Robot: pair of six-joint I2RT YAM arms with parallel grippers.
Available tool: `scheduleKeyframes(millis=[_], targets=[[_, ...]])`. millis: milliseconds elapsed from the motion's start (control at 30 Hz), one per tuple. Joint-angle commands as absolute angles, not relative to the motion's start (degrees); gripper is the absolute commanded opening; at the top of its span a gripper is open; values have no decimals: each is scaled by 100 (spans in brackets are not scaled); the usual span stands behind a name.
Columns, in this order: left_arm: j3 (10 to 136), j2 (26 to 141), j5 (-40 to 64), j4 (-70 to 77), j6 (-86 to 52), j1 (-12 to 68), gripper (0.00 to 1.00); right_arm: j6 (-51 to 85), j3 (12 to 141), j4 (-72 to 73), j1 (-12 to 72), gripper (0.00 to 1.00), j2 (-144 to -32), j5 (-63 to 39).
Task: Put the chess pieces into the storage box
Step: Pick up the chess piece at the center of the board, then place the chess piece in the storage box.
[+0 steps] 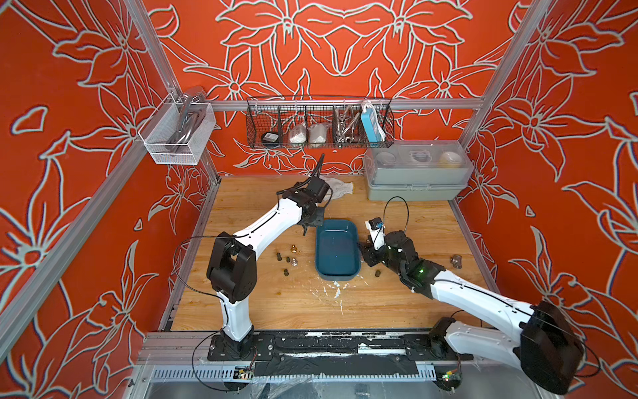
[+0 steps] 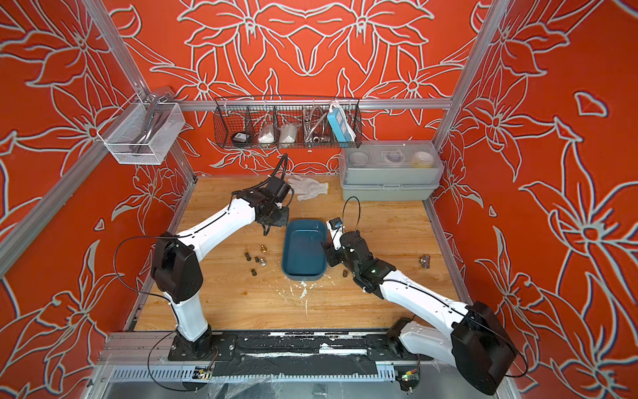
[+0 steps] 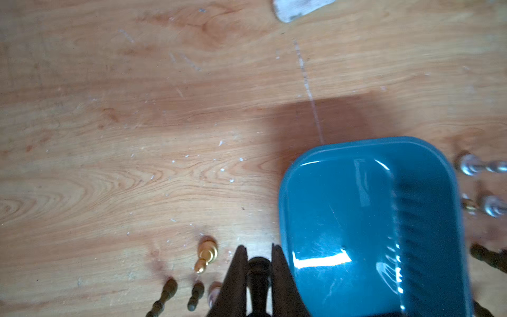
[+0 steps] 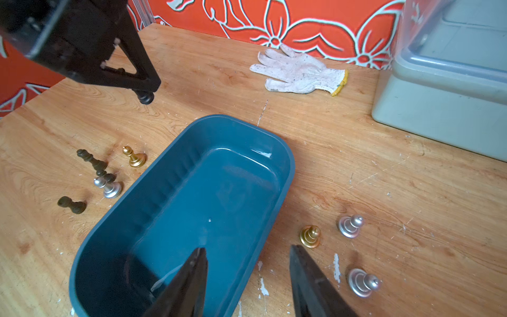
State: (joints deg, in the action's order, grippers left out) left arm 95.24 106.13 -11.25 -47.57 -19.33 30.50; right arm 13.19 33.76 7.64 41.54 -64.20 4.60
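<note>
Pincer by pincer: the left pincer (image 3: pixel 258 255) is clamped tight on a dark piece (image 3: pixel 259 274), one jaw on each side of its stem. From the right wrist we see it hanging above the bench (image 4: pixel 356 153), just beside the far left corner of the storage box (image 4: pixel 219 192) and not over its hollow, with one end of the piece poking out past the tips. Our right pincer (image 4: pixel 247 255) stands open and holds nothing: one jaw sits over the box's hollow, the other outside its right wall. We find the box near the middle of the bench in both top views, between the two arms. Every other piece we see is outside it. On its left stand a gold piece (image 4: pixel 134 158), two dark pieces (image 4: pixel 93 162), a silver piece (image 4: pixel 109 188) and, a little apart, one more dark one (image 4: pixel 72 205). On its right, near the open pincer, stand another gold piece (image 4: pixel 310 236) and two silver ones (image 4: pixel 349 226). A white glove (image 4: pixel 299 71) lies by the back wall.
</note>
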Motion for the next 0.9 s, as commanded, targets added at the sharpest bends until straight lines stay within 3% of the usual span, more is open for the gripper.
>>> scheduleKeyframes(millis=[0,867], targets=[[9907,11009,-1134,-4989,-1890,3205,14,1437,3275,923,4142,53,-6305,676],[10777,12729,-1160,-4749,-1700,3428,14,1397,3169,1002,4104,53,-6197,813]])
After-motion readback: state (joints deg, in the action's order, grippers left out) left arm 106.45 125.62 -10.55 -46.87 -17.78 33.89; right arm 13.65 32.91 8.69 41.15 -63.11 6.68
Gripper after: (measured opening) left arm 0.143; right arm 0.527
